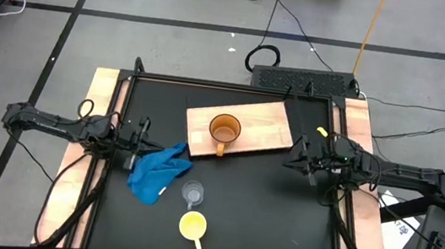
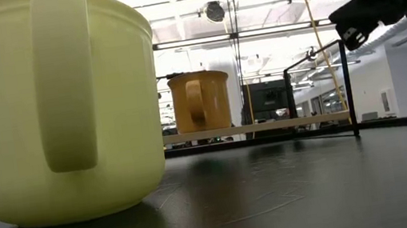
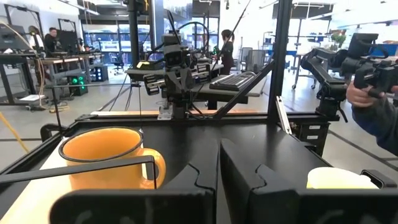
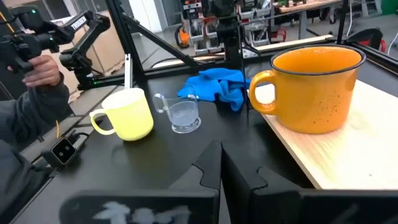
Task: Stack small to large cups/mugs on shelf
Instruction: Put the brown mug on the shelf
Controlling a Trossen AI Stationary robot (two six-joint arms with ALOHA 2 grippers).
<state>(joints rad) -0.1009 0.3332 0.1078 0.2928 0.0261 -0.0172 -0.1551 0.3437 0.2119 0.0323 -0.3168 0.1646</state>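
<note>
1. Three cups waited. The big orange-brown mug with a handle (image 1: 224, 131) stood on the flat light-wood shelf board (image 1: 270, 120), ready to hold the others.
2. The yellow mug with a handle (image 1: 193, 225) and small clear plastic cup (image 1: 192, 193) sat on the black table (image 1: 271, 215), beside a crumpled blue cloth (image 1: 155, 172).
3. My left gripper (image 1: 141, 138) and right gripper (image 1: 295, 161) were both closed, holding nothing, at the table's sides.
</note>
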